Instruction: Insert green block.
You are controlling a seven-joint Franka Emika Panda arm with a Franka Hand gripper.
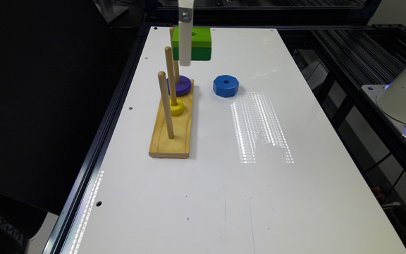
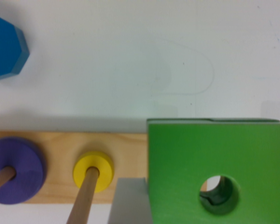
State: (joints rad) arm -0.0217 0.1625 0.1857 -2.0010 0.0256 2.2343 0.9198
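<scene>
Green block (image 2: 186, 158) clamped in the hand (image 1: 185, 53), hanging vertically above the pegs (image 1: 170, 76).

Bright; table (image 1: 224, 183) glare; wrist view perhaps soft.

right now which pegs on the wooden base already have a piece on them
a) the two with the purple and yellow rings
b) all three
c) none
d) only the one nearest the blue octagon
a: the purple ring and the yellow ring each sit on a peg of the wooden base, the third peg is bare, and the green block is held up in the air.
</scene>
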